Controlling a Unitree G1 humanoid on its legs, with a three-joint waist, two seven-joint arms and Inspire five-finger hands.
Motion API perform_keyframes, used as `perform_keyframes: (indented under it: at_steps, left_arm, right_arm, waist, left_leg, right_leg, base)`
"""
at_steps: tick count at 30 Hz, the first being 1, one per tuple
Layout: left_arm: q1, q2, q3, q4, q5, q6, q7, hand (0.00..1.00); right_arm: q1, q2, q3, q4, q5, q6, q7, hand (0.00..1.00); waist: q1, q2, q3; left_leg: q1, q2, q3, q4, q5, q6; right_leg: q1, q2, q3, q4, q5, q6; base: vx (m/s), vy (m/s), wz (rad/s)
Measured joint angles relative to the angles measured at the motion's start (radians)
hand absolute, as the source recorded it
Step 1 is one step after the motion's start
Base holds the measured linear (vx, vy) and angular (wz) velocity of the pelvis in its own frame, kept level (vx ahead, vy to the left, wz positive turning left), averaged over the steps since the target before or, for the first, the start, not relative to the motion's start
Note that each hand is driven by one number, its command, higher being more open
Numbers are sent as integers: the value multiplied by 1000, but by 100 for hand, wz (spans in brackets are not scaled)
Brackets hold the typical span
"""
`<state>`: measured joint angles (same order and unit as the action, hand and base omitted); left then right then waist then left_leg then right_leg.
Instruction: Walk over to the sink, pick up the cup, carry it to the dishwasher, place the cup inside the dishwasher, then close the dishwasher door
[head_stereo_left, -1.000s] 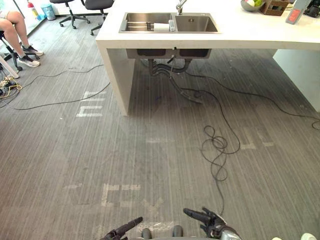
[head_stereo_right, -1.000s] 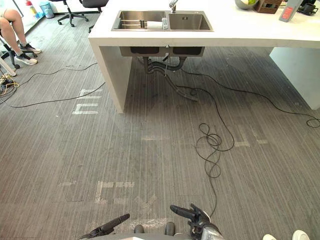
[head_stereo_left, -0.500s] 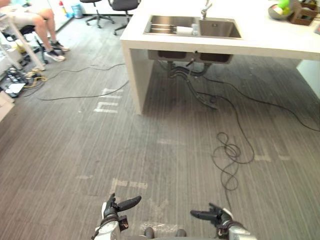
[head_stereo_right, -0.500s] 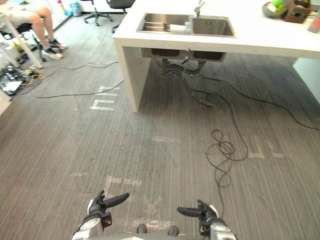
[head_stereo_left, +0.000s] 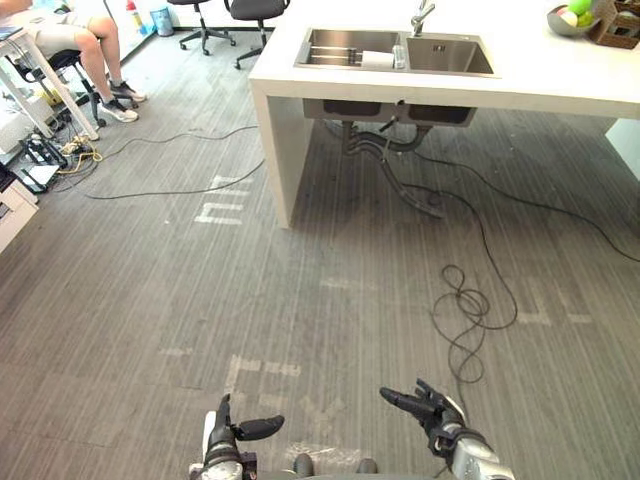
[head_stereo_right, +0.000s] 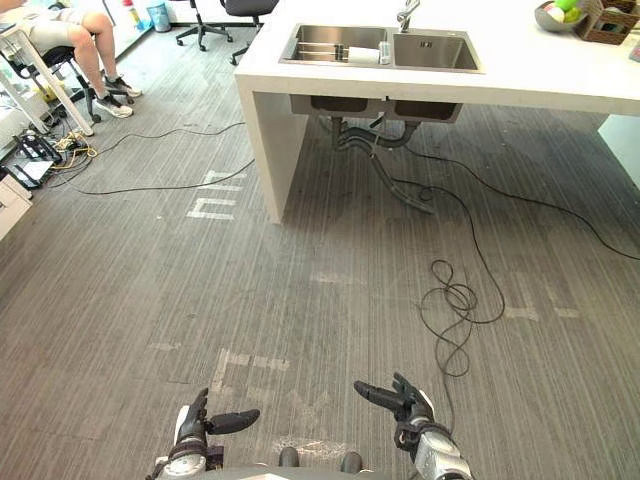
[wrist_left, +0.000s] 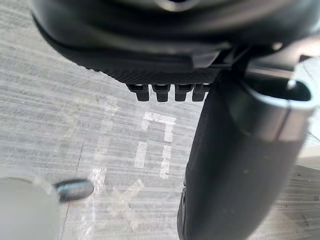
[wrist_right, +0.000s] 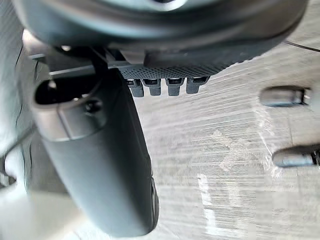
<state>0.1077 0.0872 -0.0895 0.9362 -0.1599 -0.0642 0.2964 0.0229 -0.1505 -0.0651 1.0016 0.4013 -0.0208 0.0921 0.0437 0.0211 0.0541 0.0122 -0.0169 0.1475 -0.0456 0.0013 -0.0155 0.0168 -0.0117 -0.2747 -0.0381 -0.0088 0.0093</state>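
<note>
**Approach to the sink: both hands empty, cup not yet reached**

Since 1.0 s ago the head camera has swung. The sink (head_stereo_left: 400, 50) now sits further right in the view and the seated person (head_stereo_left: 80, 35) at far left shows more fully, but the things themselves have not shifted. The left hand (head_stereo_left: 225, 445), then only a fingertip at the lower edge, is now up in view.

Cup (head_stereo_right: 384, 52): a small upright grey shape at the divider between the two basins. It stands just beside a white object (head_stereo_right: 362, 54) in the left basin. It is too small to tell more, and it is well apart from both hands.

Sink: two steel basins are set in the white table (head_stereo_left: 540, 85). The tap (head_stereo_left: 422, 14) stands behind the divider and grey pipes (head_stereo_left: 375, 140) hang below. A bowl (head_stereo_left: 568, 20) with green fruit sits toward the table's right end.

Left hand: low in the view, above the floor (head_stereo_left: 150, 300). The fingers are relaxed and apart, the thumb points toward the right hand, and nothing is held.

Right hand (head_stereo_left: 437, 415): low in the view, with the fingers spread and stretched toward the left. Nothing is held.

Wrist views: the grey striped floor with pale tape marks lies past each hand.

Surroundings: more tape marks (head_stereo_left: 220, 205) lie on the floor near the table's left leg. Office chairs (head_stereo_left: 250, 10) stand beyond the table's left end.
</note>
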Motion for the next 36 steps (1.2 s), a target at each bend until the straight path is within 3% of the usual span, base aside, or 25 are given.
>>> perform_keyframes:
  at_steps: [8,10,12,14,15,16,18,19,22,23,24,27,28,29,31,32,33,34,35,36]
  left_arm:
    - [-6,-6,-8,65,-84,6,-51,100]
    - [-12,3,-24,80,-132,6,-68,100]
    - [-13,14,-27,82,-165,6,-98,100]
    - [-13,19,-27,81,-175,5,-117,100]
    - [-14,21,-27,76,-176,4,-136,100]
    - [-14,21,-27,73,-176,4,-141,100]
    - [-18,30,-26,43,-209,7,-167,100]
    - [-18,37,-26,34,-222,8,-173,100]
    - [-48,72,-26,-38,-254,40,-177,100]
    - [-65,82,-26,-63,-255,46,-176,100]
    - [-81,93,-25,-107,-273,58,-172,100]
    - [-104,99,-20,-145,-331,63,-171,100]
    - [-106,90,-11,-146,-342,70,-171,100]
    - [-106,80,-7,-146,-343,75,-174,100]
    - [-104,64,-4,-146,-343,89,-208,100]
    - [-101,63,-2,-144,-343,89,-214,100]
    - [-90,58,4,-136,-342,89,-222,100]
    - [-85,54,4,-124,-342,89,-226,100]
    - [-90,45,5,-80,-344,90,-233,100]
    - [-82,22,5,-46,-356,96,-232,100]
  right_arm:
    - [44,41,-50,41,-1,-15,4,100]
    - [38,48,-50,41,-1,-14,1,100]
    - [23,52,-48,40,0,-12,-10,100]
    - [8,48,-45,40,10,-11,-22,100]
    - [-13,37,-41,42,22,-11,-37,100]
    - [-19,34,-39,43,31,-11,-40,100]
    - [-45,22,-39,43,80,-11,-48,100]
    - [-50,22,-39,42,88,-11,-48,100]
    - [-73,18,-36,-34,88,-10,-39,100]
    - [-75,15,-35,-70,88,-9,-34,100]
    - [-70,10,-34,-120,88,-2,-30,100]
    - [-63,0,-38,-142,88,21,-27,100]
    - [-50,-5,-42,-142,87,34,-21,100]
    - [-49,-11,-46,-142,88,43,-19,100]
    - [-32,-19,-49,-141,88,55,-10,100]
    - [-23,-17,-50,-141,88,56,-8,100]
    - [-4,-12,-54,-141,88,60,-3,100]
    - [5,-11,-59,-139,88,63,-3,100]
    - [3,-8,-79,-123,91,68,-3,100]
    - [5,-20,-87,-105,113,72,-3,100]
  waist:
    - [-17,13,-10]
    - [-17,13,-9]
    - [-16,3,-2]
    - [-16,-3,1]
    - [-15,-8,9]
    - [-14,-7,11]
    - [-23,-11,42]
    - [-22,-10,47]
    - [-32,-3,77]
    - [-32,-5,88]
    - [-43,-18,98]
    - [-55,-67,111]
    - [-55,-80,111]
    - [-57,-69,112]
    - [-62,-16,95]
    - [-61,-12,93]
    - [-61,-5,82]
    - [-60,-2,73]
    - [-58,-9,66]
    - [-59,11,55]
  left_leg:
    - [29,3,5,3,-1,0]
    - [25,8,15,21,-13,11]
    - [12,-3,33,76,-45,52]
    - [3,-18,41,110,-72,68]
    - [-1,-30,56,126,-87,74]
    - [0,-34,58,125,-88,76]
    - [47,-42,48,121,-92,87]
    - [56,-37,43,124,-95,90]
    - [59,8,24,139,-108,86]
    - [59,20,21,139,-110,82]
    - [62,25,8,140,-122,64]
    - [99,-1,-6,166,-177,27]
    - [123,-4,-15,192,-224,4]
    - [126,12,-16,202,-243,-9]
    - [132,93,-27,224,-294,-42]
    - [142,111,-29,226,-308,-49]
    - [163,141,-31,226,-330,-47]
    - [170,145,-29,239,-327,-50]
    - [131,154,0,353,-294,-72]
    - [34,191,46,579,-241,-74]
  right_leg:
    - [25,0,3,10,-1,6]
    - [-12,-10,0,96,-52,22]
    - [-84,-83,-54,298,-159,69]
    - [-119,-136,-90,400,-195,94]
    - [-159,-183,-119,497,-199,92]
    - [-170,-193,-119,521,-199,92]
    - [-256,-261,-102,755,-162,135]
    - [-271,-264,-96,776,-169,129]
    - [-344,-226,-77,602,-162,114]
    - [-356,-203,-58,466,-111,127]
    - [-346,-181,-44,211,-15,139]
    - [-336,-218,-68,108,0,142]
    - [-310,-223,-60,100,55,132]
    - [-313,-214,-61,119,74,137]
    - [-356,-141,-12,245,75,127]
    - [-368,-127,-6,292,64,110]
    - [-389,-113,-12,375,33,61]
    - [-397,-110,-20,412,14,28]
    - [-403,-121,-24,461,-25,-12]
    - [-380,-117,-32,463,-49,-17]
  base:
    - [-39,13,-2]
    - [-90,12,-6]
    - [-104,45,-8]
    - [-64,74,-10]
    - [-42,70,-11]
    - [-26,62,6]
    - [14,36,25]
    - [69,8,20]
    - [113,-16,13]
    - [166,-76,10]
    - [195,-102,16]
    - [303,-224,22]
    - [347,-258,14]
    - [323,-202,13]
    - [447,-206,15]
    - [544,-249,15]
    - [362,-173,10]
    - [473,-202,7]
    - [540,-248,-4]
    - [448,-205,-4]
